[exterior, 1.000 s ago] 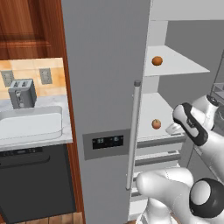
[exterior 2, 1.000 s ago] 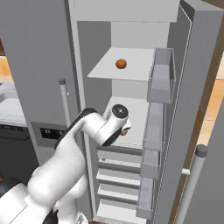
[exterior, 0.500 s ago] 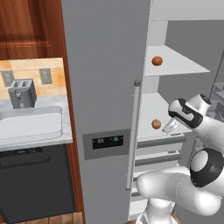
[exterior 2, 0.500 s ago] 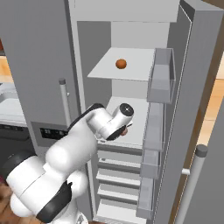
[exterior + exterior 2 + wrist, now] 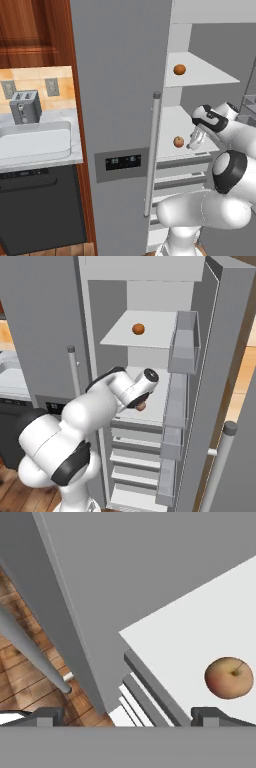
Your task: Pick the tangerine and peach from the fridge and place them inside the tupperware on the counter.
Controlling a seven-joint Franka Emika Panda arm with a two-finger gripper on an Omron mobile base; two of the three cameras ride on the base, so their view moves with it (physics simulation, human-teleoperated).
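- Fridge [image 5: 120, 100] is in front of me with its right compartment open; the long bar handle [image 5: 151, 155] on the closed left door runs down between my left base camera and the shelves.
- I see the tangerine [image 5: 179, 69] alone on the upper white shelf [image 5: 210, 75], well above the arm.
- The peach [image 5: 178, 142] lies on the shelf below, near its front edge, just beside the gripper [image 5: 196, 141]. From the right base camera the upper part of the peach is covered by the wrist, with much of it showing below.
- In the hand camera the peach [image 5: 229, 678] lies right of centre, just above the right fingertip [image 5: 216, 716] and not between the two tips; it touches neither.
- The claw is spread wide with nothing in it: the two tips stand far apart at the bottom of the hand camera.
- Below the peach's shelf, the drawer fronts [image 5: 132, 448] stack down the compartment. The open door [image 5: 220, 381] with its bins [image 5: 184, 343] flanks the arm on its right.
- Off to the left, the counter [image 5: 45, 157] carries the tupperware [image 5: 34, 141], with a grey two-slot toaster [image 5: 25, 106] behind it against the tiled wall and two outlets [image 5: 52, 86] above.
- A dark dishwasher front [image 5: 40, 210] sits under the counter.
- The display panel [image 5: 122, 161] on the fridge door shows small pale marks too small for me to read.
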